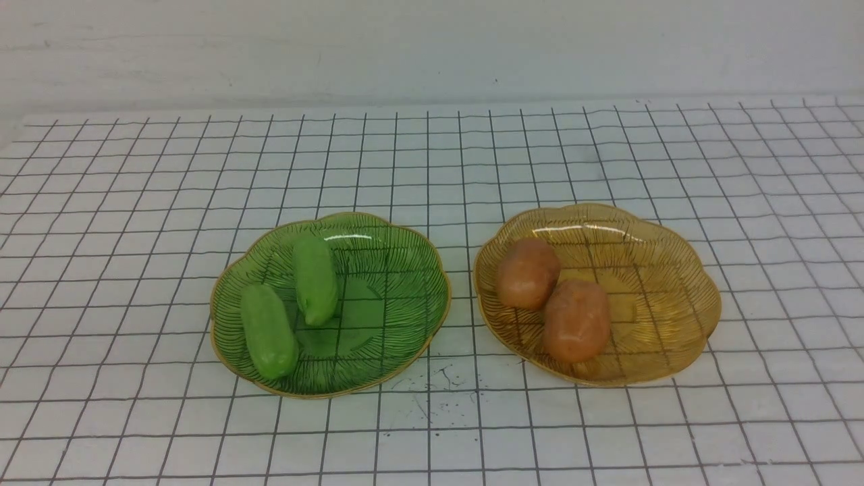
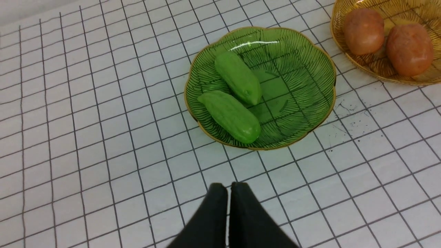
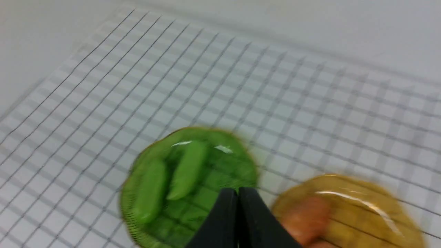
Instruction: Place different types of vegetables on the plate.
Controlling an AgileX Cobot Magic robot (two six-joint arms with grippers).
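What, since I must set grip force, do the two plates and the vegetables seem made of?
Green plate: tinted see-through glass or hard plastic, glossy; grid lines show through, glare streak. Amber plate: same, gold rim. Cucumbers: smooth moulded plastic or rubber, uniform colour, dull sheen. Potatoes: likewise, faintly mottled.

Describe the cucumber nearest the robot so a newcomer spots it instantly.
Find the green plate, left of the amber plate on the gridded table. Two light-green cucumbers lie in its left half. The near cucumber hugs the near-left rim, closer to the robot than the far cucumber.
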